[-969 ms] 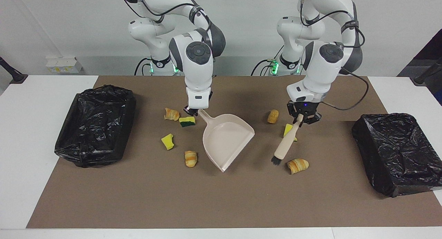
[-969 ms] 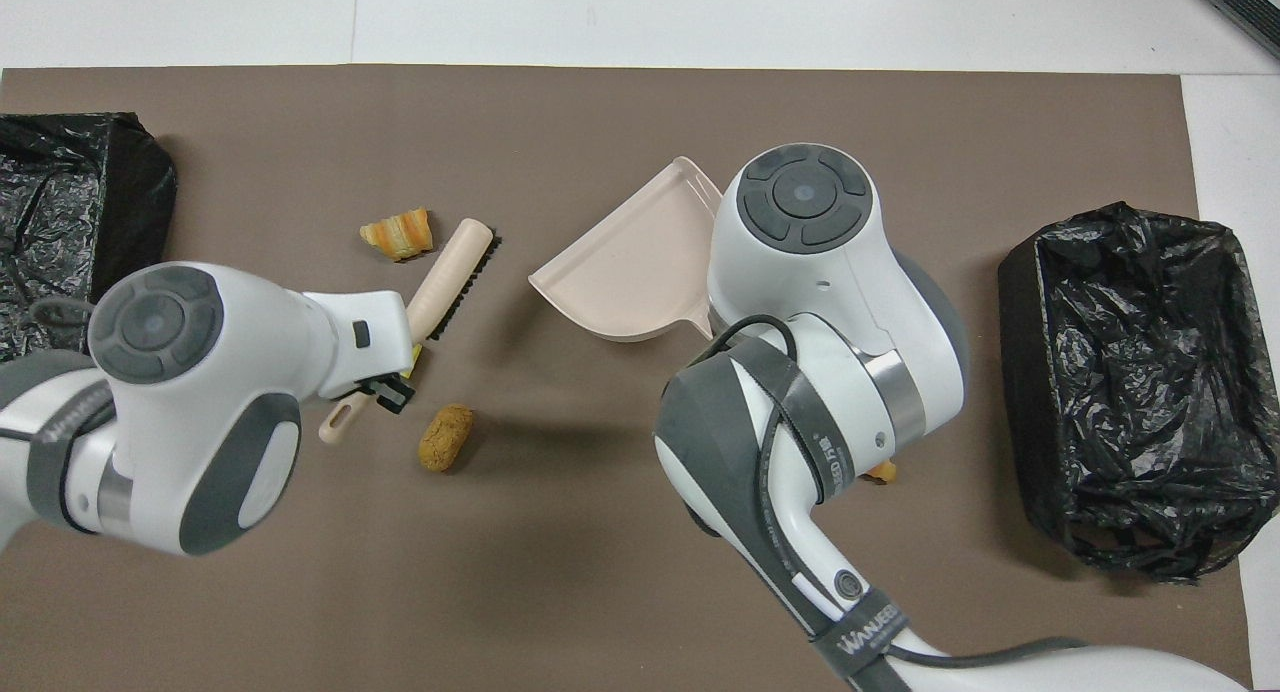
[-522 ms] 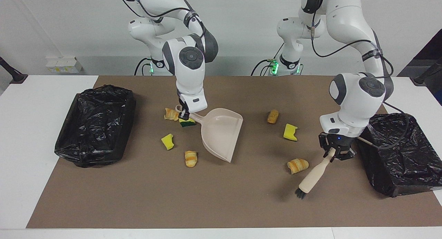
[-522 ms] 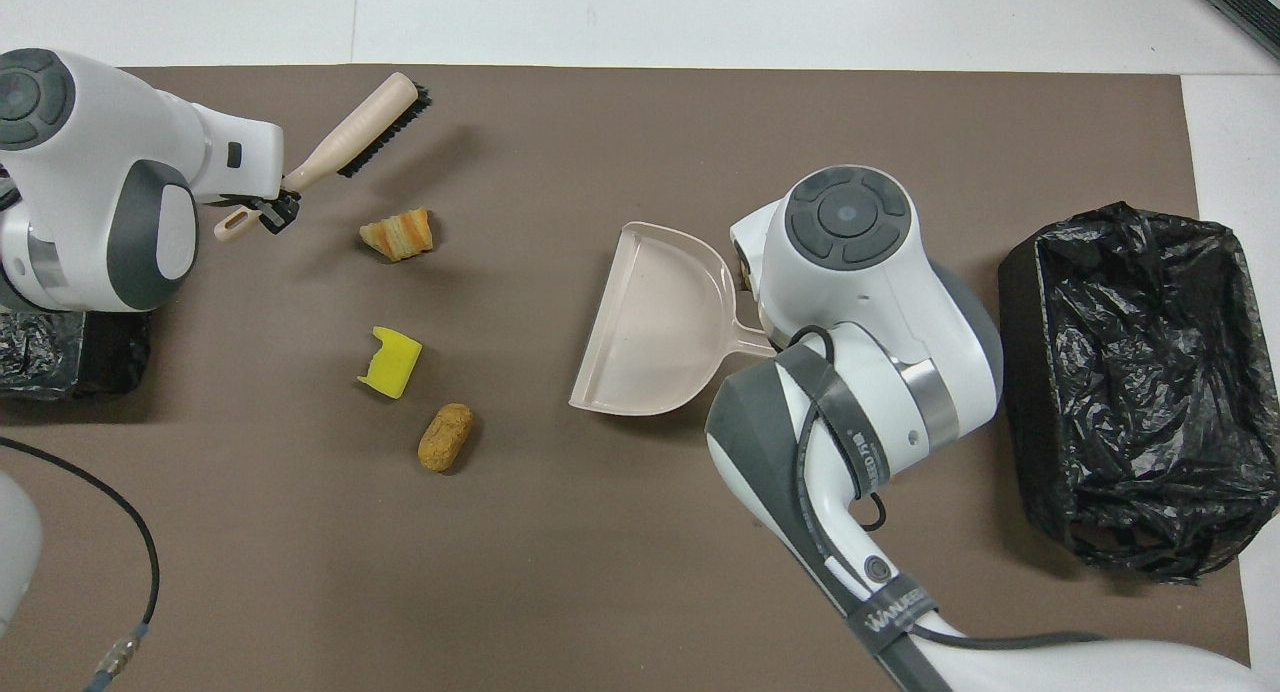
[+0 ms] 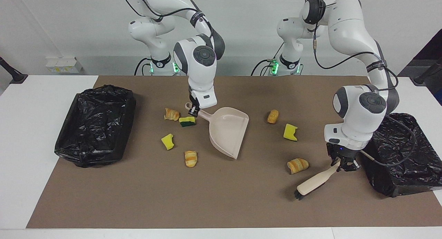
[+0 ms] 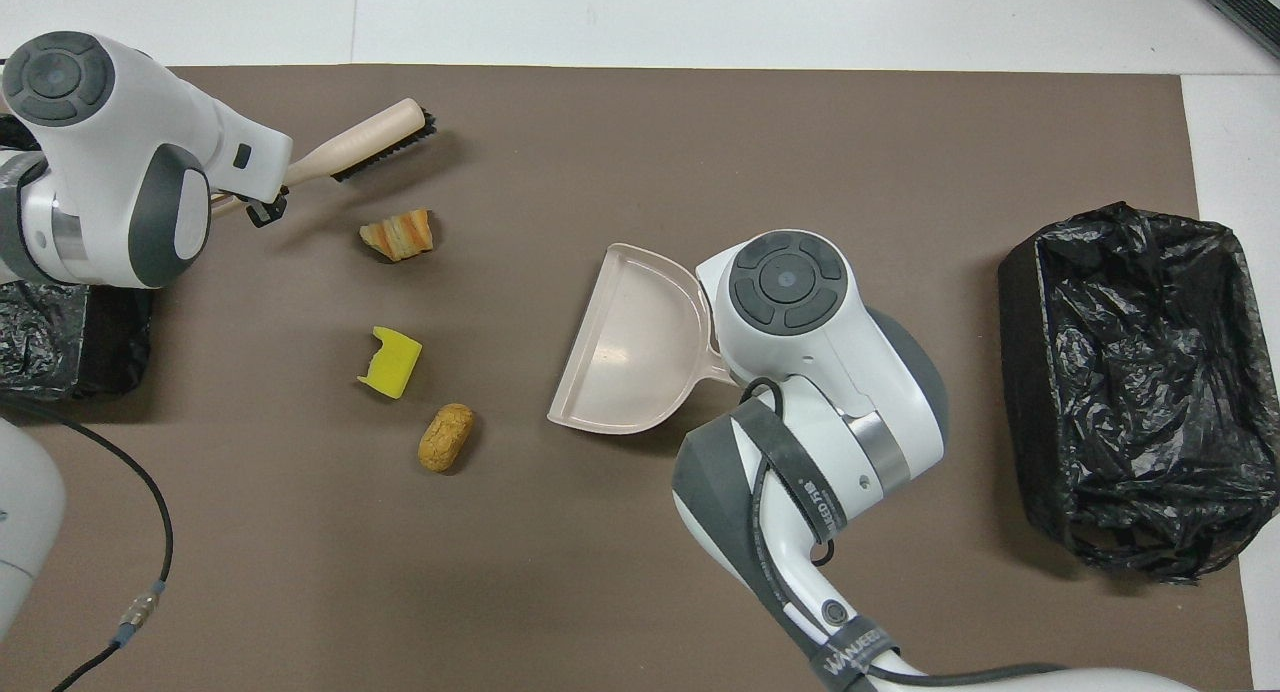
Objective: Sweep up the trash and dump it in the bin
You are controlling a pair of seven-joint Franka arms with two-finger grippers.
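My left gripper (image 5: 342, 164) is shut on the handle of the beige brush (image 5: 312, 184), beside the bin (image 5: 400, 152) at the left arm's end. The brush slants down, its black bristles close to the mat, just past a croissant piece (image 5: 298, 165). My right gripper (image 5: 194, 111) is shut on the handle of the beige dustpan (image 5: 229, 130), which rests mid-mat; in the overhead view the arm hides this gripper. Several trash pieces lie scattered: a yellow sponge (image 5: 290, 132), a brown pastry (image 5: 272, 116), a green-faced sponge (image 5: 186, 121), a croissant (image 5: 171, 114), another sponge (image 5: 167, 141) and a croissant (image 5: 190, 158).
A second bin lined with a black bag (image 5: 95, 123) stands at the right arm's end. A brown mat (image 5: 221, 201) covers the table. The left arm's cable (image 6: 150, 532) hangs over the mat's near corner.
The left arm has swung the brush from among the trash out toward the bin at its end and lowered it. The right gripper has shifted and turned the dustpan slightly.
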